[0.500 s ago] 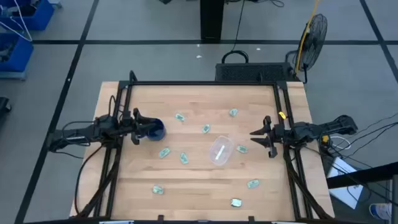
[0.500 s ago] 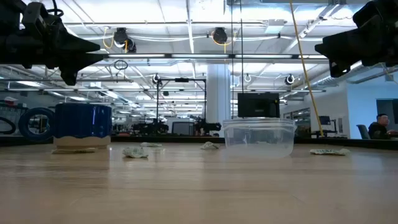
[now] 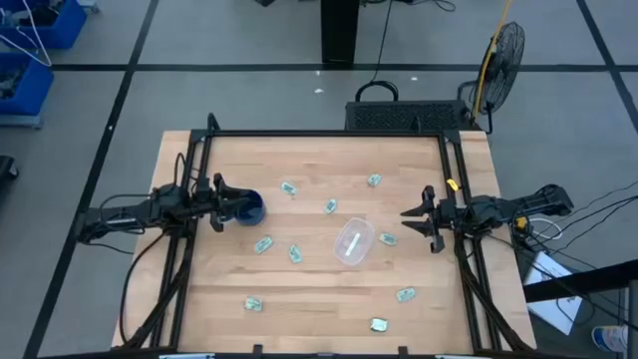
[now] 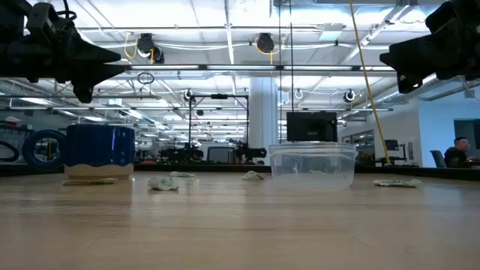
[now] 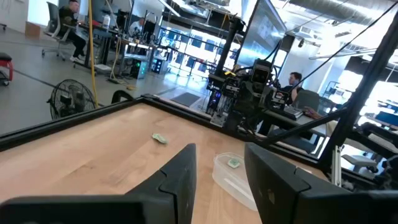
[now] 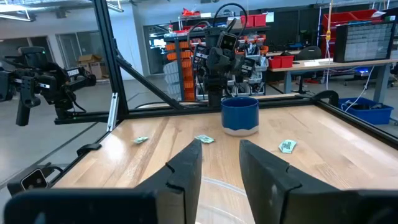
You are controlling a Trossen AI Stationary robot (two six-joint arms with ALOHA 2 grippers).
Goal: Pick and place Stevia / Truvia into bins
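Observation:
Several pale green and white packets lie flat and scattered on the wooden table, among them one packet [image 3: 288,188], another [image 3: 263,243] and a third [image 3: 405,294]. The clear tub [image 3: 353,242] stands right of the table's middle, also in the low view [image 4: 311,165]. My left gripper [image 3: 217,202] hovers open above the table's left edge, next to the blue mug [image 3: 249,207]. My right gripper [image 3: 424,219] hovers open near the right edge, right of the tub. Both grippers are high above the tabletop in the low view: left gripper [image 4: 82,60], right gripper [image 4: 412,64].
The dark blue mug [image 4: 100,154] stands on the table by my left gripper. A black frame rail [image 3: 329,134] borders the table's far edge and sides. A fan [image 3: 503,50] stands on the floor beyond the far right corner. A person [image 4: 459,152] sits far behind.

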